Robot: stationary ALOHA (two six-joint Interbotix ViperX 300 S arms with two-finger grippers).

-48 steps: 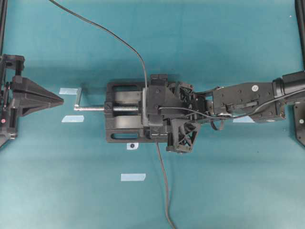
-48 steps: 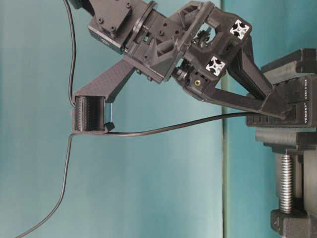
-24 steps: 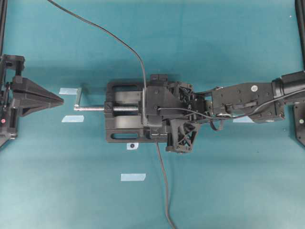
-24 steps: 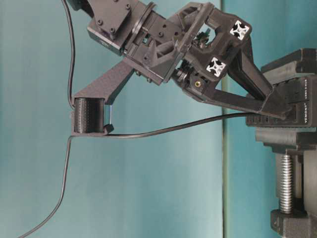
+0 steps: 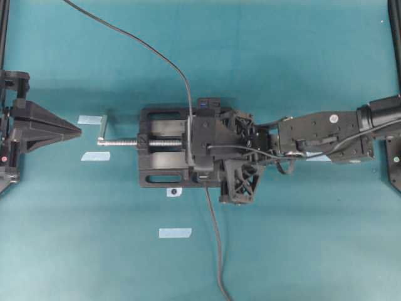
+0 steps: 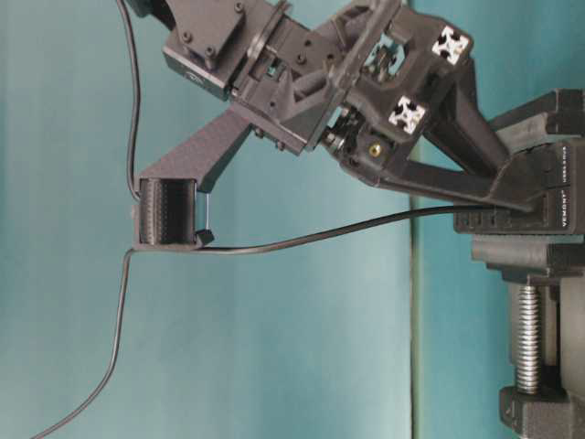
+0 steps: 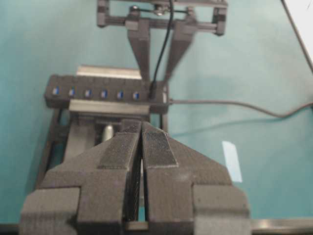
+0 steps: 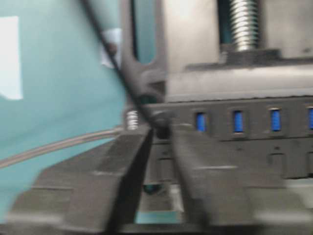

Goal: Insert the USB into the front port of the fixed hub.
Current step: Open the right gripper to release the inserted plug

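Observation:
The fixed hub [image 7: 105, 92] is a long black strip with blue ports, clamped in a black vise [image 5: 163, 147]. The small black USB [image 8: 161, 128] stands in the hub's end port, and its thin cable [image 8: 105, 54] rises from it. My right gripper [image 8: 161, 134] is open, one finger on each side of the plug with a gap showing. The left wrist view shows the same: the right gripper [image 7: 156, 81] straddles the plug [image 7: 152, 90]. My left gripper [image 7: 142, 132] [image 5: 69, 130] is shut and empty, far left of the vise.
The hub's own cable [image 5: 216, 251] runs from the vise toward the table's near edge. The vise's silver screw handle [image 5: 103, 128] points at the left gripper. Pale tape strips [image 5: 95, 156] [image 5: 175, 232] lie on the teal table.
The right gripper's jaws have spread apart off the USB plug, which stays in the hub's end port. The left arm has not moved.

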